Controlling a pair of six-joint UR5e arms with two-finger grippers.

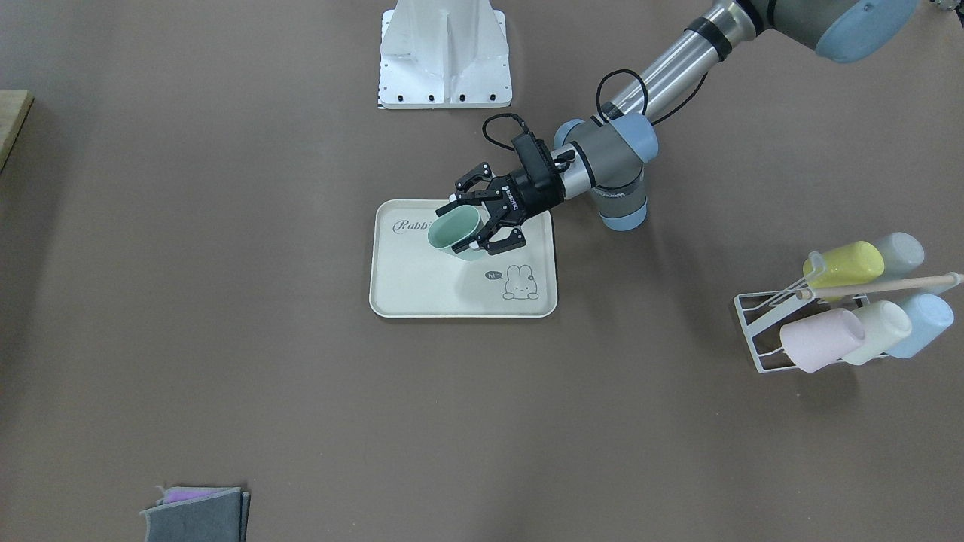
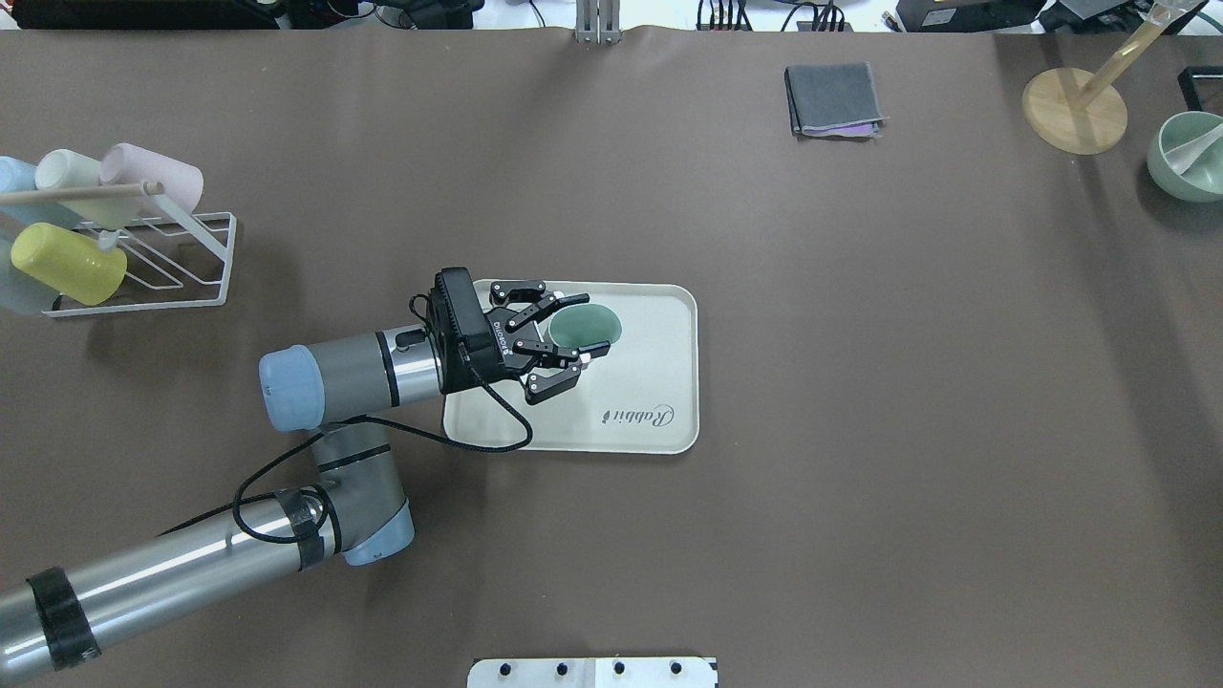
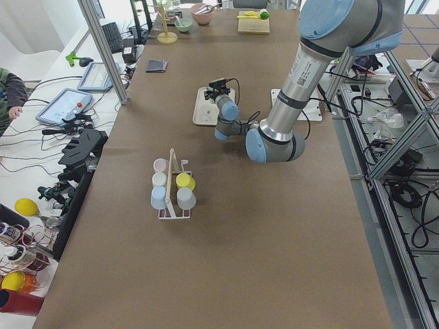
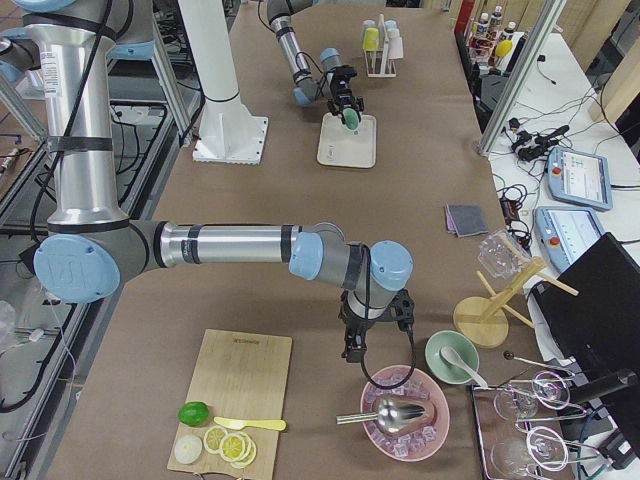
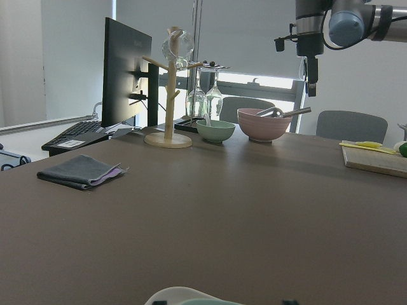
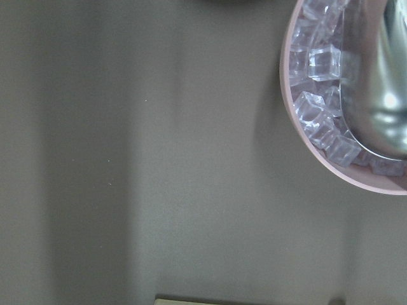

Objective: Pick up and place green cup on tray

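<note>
The green cup (image 1: 454,232) is gripped between the fingers of my left gripper (image 1: 461,229). It is tilted, with its mouth turned away from the wrist, just over the cream tray (image 1: 422,290) with the "Rabbit" script. From overhead the cup (image 2: 585,327) sits in the left gripper (image 2: 588,325) over the tray's (image 2: 659,325) upper half. I cannot tell whether the cup touches the tray. My right gripper (image 4: 357,350) points down beside a pink bowl of ice (image 4: 405,415), far from the tray. It is open.
A white wire rack (image 2: 191,277) with several pastel cups stands at the table's left. A folded grey cloth (image 2: 831,98), a wooden stand (image 2: 1075,110) and a green bowl (image 2: 1185,158) are at the far right. A cutting board (image 4: 235,390) with lime lies near the right arm.
</note>
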